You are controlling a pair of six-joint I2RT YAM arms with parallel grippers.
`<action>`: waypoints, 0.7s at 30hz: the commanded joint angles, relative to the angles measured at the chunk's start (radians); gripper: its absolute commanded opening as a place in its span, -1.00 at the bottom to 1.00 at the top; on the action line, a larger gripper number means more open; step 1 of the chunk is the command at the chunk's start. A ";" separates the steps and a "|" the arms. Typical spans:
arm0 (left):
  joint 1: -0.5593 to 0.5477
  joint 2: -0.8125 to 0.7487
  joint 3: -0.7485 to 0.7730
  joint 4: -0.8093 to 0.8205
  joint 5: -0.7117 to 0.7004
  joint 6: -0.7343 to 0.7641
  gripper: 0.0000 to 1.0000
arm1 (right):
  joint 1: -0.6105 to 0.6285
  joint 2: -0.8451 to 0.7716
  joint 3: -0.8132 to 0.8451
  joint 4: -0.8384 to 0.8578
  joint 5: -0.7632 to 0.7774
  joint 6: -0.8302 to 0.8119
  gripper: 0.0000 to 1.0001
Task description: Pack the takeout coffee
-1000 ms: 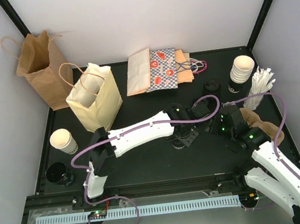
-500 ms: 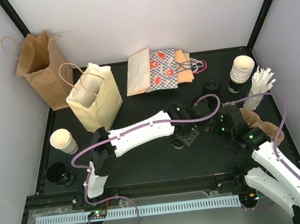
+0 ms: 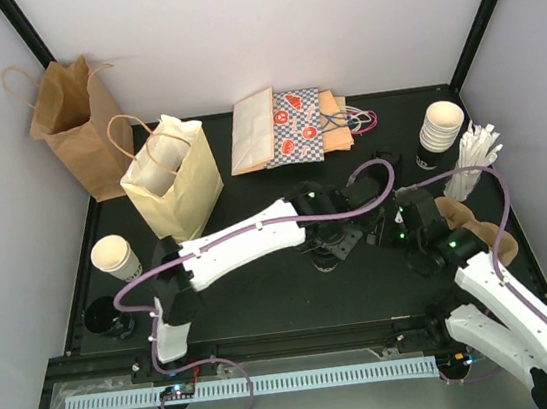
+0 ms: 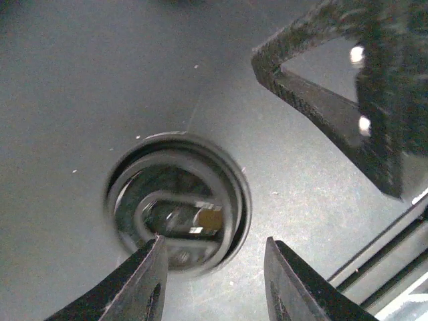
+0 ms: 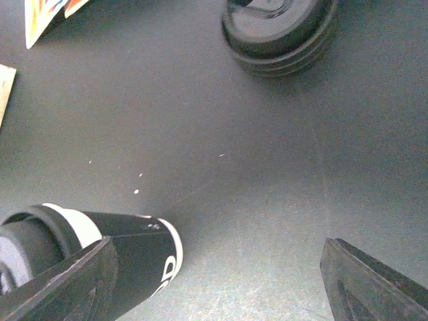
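Note:
A paper cup (image 5: 100, 247) with a black sleeve and a black lid stands upright on the black table. It touches the left fingertip (image 5: 60, 281) of my right gripper (image 5: 214, 284), which is open wide and empty. My left gripper (image 4: 214, 284) is open just above a round black lid (image 4: 177, 200), which I see face on by its left finger. In the top view the two grippers, left (image 3: 334, 242) and right (image 3: 398, 228), face each other mid-table. An upright white cup (image 3: 114, 258) stands at the left. A stack of white cups (image 3: 441, 127) stands at the back right.
A cream handled bag (image 3: 175, 182) and a brown bag (image 3: 71, 125) stand at the back left. Flat bags (image 3: 289, 127) lie at the back. Black lids (image 5: 277, 30) sit near white sticks (image 3: 475, 163). Brown holders (image 3: 467, 219) lie on the right. A black cup (image 3: 107, 317) sits front left.
The left arm's elbow has swung a little to the left while its gripper stays over the lid. The right gripper has edged left toward the left gripper.

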 commanded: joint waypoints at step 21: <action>0.437 -0.940 -1.056 0.755 0.472 -0.190 0.10 | 0.442 0.426 0.495 -0.323 0.145 -0.241 1.00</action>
